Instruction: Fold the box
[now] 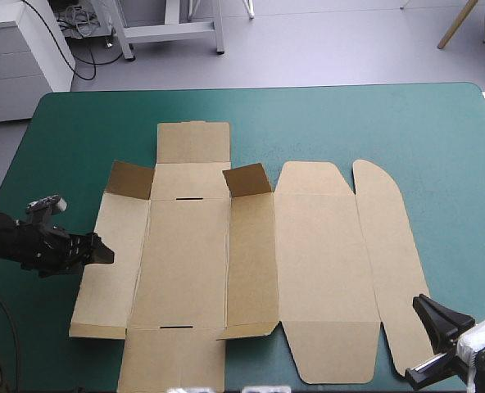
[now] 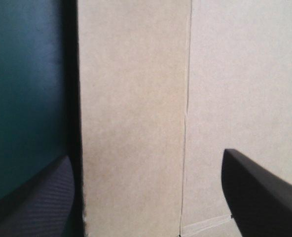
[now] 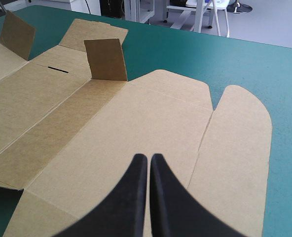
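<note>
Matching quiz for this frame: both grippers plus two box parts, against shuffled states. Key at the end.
Things:
1. left gripper
2. right gripper
3. small far flaps
4. rounded end panel

States:
A. shut, over the box
B. lying flat, at the box's right end
C. open, at the box's left edge
D. standing up

Pairs: 1-C, 2-A, 3-D, 4-B
</note>
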### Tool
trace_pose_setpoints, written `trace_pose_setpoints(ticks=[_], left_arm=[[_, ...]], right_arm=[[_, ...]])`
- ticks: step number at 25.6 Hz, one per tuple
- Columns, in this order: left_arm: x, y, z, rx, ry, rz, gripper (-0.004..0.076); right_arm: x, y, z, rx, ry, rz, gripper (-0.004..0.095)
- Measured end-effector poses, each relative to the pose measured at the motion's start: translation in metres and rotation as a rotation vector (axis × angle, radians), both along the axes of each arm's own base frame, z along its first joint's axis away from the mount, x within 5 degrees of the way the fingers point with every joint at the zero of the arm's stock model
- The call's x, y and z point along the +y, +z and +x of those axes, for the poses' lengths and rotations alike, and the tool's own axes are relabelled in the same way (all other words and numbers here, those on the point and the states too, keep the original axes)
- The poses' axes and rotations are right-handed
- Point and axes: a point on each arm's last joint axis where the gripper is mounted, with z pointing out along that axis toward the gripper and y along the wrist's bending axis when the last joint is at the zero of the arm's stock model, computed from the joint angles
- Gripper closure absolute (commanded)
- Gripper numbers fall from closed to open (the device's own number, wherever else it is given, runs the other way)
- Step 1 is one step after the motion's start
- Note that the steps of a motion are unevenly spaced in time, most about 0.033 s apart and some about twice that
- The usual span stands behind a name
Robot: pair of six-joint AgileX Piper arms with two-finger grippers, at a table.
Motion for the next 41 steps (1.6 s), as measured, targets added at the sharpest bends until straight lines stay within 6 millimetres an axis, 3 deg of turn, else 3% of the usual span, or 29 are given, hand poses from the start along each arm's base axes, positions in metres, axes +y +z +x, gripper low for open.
trace_pose_setpoints(ticks=[7,16,41], left_arm=[[-0.007,-0.011,0.008,0.036,-0.030,-0.012,0.0166],[-0.015,-0.010,0.010,0.035,-0.051,-0.035,0.0725],[-0.028,0.016,0.023,-0.135,-0.044,-0.203,0.0734]], right_arm=[[0.000,0.000,0.000,-0.003,0.003,-0.004,0.0908],[0.000,0.000,0.000,-0.002,0.005,-0.001,0.0908],[0.000,0.000,0.000,-0.003,0.005,-0.004,0.0908]])
